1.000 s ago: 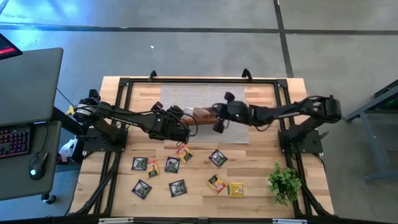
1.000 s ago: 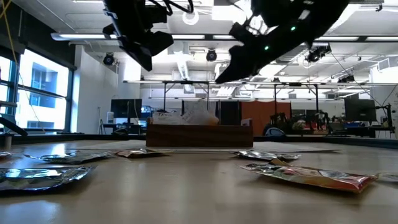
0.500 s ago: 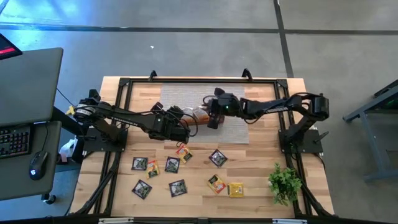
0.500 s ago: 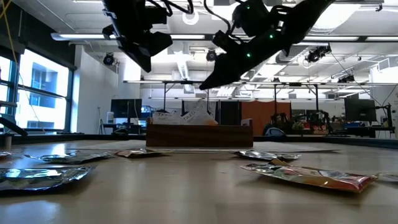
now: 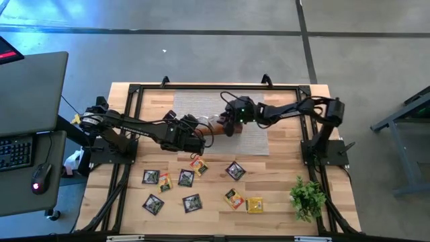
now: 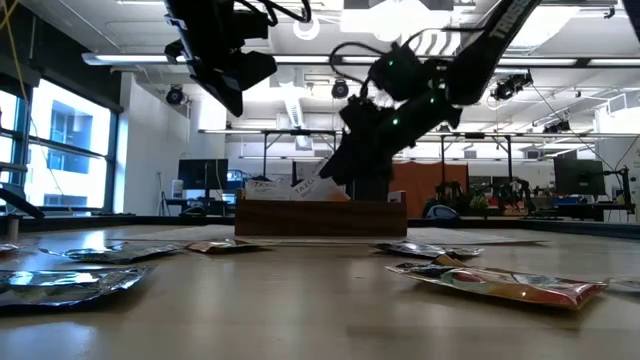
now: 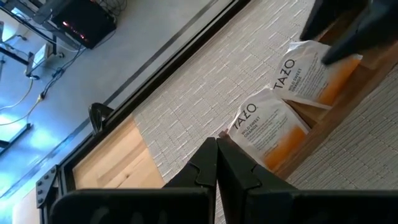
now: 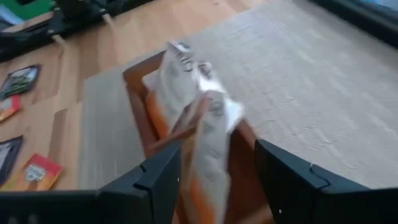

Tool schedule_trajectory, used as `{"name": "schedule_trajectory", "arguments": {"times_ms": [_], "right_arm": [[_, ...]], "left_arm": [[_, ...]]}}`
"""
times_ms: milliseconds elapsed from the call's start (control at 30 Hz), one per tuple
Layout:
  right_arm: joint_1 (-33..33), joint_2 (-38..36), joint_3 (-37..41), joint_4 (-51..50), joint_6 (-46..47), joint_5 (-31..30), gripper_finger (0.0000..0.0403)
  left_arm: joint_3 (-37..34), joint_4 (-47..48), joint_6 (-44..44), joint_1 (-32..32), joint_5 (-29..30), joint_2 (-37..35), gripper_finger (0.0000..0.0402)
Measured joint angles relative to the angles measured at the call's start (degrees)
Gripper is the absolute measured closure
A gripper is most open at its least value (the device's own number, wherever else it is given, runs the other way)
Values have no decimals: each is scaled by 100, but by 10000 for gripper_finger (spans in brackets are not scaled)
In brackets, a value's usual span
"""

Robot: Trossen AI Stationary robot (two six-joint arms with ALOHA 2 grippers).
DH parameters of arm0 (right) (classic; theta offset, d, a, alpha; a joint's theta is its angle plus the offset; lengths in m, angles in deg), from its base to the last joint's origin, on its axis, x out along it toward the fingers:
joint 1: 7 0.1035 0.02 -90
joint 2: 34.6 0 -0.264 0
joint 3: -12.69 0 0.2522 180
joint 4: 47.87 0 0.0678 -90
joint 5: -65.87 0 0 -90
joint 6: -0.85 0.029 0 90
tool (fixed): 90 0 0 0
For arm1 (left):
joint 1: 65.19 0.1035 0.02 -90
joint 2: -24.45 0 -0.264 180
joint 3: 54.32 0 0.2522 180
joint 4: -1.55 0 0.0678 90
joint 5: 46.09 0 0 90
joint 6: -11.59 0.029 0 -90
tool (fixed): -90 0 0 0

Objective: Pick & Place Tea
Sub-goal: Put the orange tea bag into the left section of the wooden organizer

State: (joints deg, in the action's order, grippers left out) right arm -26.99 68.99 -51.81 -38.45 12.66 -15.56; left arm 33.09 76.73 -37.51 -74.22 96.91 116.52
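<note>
The tea is small flat sachets. Two white-and-orange ones (image 7: 267, 127) (image 7: 311, 71) stand on edge in the brown wooden tray (image 5: 216, 125) on the grey mat. Several more lie flat on the near half of the table (image 5: 192, 202). My right gripper (image 8: 214, 180) is open low over the tray, its fingers on either side of an upright white-and-orange sachet (image 8: 208, 140). My left gripper (image 7: 216, 155) hangs shut and empty above the mat, just left of the tray. My right gripper's open fingers come slanting down from the table's right side and stand on either side of the upright sachet's top half (image 8: 211, 118). There is a gap on one side. Whether the other finger (image 8: 165, 177) touches the sachet I cannot tell.
A small green plant (image 5: 308, 197) stands at the near right corner. The black frame rails (image 5: 215, 86) run round the table's edges. The grey mat (image 5: 259, 138) has bare room to the right of the tray. My left arm (image 5: 141, 126) reaches across from the left.
My right gripper has gone down and toward the table's left, rolling as it went, until it is low over the tray. My left arm has kept still.
</note>
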Motion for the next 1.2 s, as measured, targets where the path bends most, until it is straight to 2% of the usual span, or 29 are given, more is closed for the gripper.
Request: {"name": "schedule_trajectory", "arguments": {"times_ms": [100,233,533,767,800,867,933,1033,1100,1133,1200], "right_arm": [[3,287,-29,283,-26,164,206],[5,365,-91,286,-309,-166,227],[11,258,-107,609,-472,-51,386],[295,256,-107,1246,38,71,397],[380,256,-107,1345,119,-27,399],[578,247,-107,1418,160,-607,397],[774,221,-107,1393,-57,-1553,394],[1057,211,-105,1474,-553,-3295,398],[1186,210,-105,1659,-911,-4081,400],[1224,210,-103,1783,-1054,-4138,399],[1263,210,-103,2126,-1187,-3499,397]], "left_arm": [[0,1,0,0,0,0,401],[0,3,0,0,-2,0,401],[-2,10,87,0,-10,0,401],[-2,7,87,0,-22,0,401],[-2,7,87,0,11,0,401],[-2,5,86,0,110,0,401],[-2,4,87,0,196,0,401],[-2,22,87,0,285,0,401],[-2,34,87,0,311,0,401],[-2,39,87,0,315,0,401],[-2,51,86,0,331,0,401]]}}
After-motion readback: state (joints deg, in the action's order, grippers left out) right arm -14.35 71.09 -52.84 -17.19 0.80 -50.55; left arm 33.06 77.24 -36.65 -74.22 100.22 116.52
